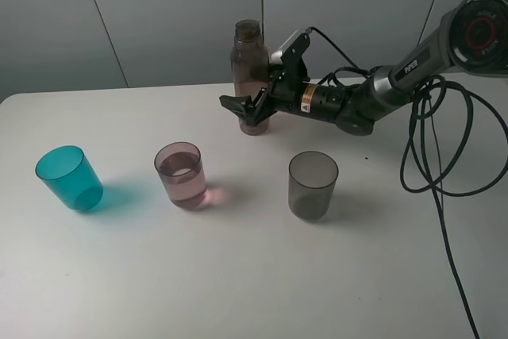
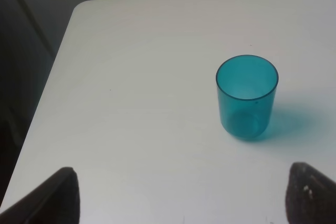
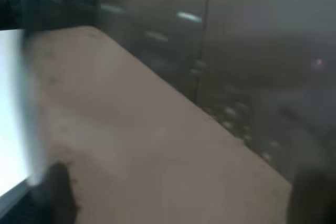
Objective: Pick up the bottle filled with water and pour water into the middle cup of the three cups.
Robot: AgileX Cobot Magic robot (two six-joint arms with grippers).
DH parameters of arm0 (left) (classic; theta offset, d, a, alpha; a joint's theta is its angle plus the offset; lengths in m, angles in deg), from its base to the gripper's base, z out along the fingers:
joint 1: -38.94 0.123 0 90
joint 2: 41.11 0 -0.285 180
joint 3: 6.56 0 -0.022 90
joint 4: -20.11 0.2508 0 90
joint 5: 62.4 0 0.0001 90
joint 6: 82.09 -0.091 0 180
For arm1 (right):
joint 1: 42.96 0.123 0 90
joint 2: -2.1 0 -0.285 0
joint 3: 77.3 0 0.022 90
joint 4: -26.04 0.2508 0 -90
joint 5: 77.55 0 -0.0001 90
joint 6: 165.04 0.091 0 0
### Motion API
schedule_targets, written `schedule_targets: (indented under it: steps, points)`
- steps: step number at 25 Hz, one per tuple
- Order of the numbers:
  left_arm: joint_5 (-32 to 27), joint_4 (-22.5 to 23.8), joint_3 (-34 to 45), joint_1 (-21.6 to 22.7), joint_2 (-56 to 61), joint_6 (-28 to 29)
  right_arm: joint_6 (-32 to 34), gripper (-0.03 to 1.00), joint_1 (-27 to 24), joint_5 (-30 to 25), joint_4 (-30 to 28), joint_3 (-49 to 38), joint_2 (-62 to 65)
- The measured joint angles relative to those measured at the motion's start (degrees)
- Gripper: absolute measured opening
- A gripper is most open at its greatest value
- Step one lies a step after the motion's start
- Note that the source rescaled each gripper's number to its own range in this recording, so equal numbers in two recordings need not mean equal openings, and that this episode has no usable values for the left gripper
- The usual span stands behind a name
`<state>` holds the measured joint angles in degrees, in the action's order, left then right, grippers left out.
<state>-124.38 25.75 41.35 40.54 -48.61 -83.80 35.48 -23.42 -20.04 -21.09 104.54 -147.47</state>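
right claw (image 1: 251, 109) astride upright smoky brown-grey plastic bottle (image 1: 248, 61)
long axis vertical; clamped or loose, cannot tell; pale pink plastic tumbler (image 1: 181, 176) leftward, apart.

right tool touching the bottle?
Cannot tell. The exterior high view shows the right tool straddling the bottle low down, but neither contact nor a gap shows plainly. The right wrist view is too blurred to settle it.

The right gripper (image 1: 248, 105) covers the lower part of the bottle (image 1: 248, 53) — whether its jaws press the plastic, I can't make out. In the right wrist view the bottle is only a brown blur. The left gripper (image 2: 184, 198) shows just two dark fingertips (image 2: 60, 195), cut off by the picture's edge.
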Motion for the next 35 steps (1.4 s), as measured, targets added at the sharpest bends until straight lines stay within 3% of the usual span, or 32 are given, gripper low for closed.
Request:
schedule_targets:
  steps: [15, 35]
  points:
    - [0.0, 0.0, 0.0, 0.0, 0.0, 0.0, 4.7, 1.0, -0.37, -7.63, -0.72, -0.61, 3.19]
    - [0.0, 0.0, 0.0, 0.0, 0.0, -0.12, 1.15, 1.0, -5.56, -14.62, -2.82, -19.36, 17.85]
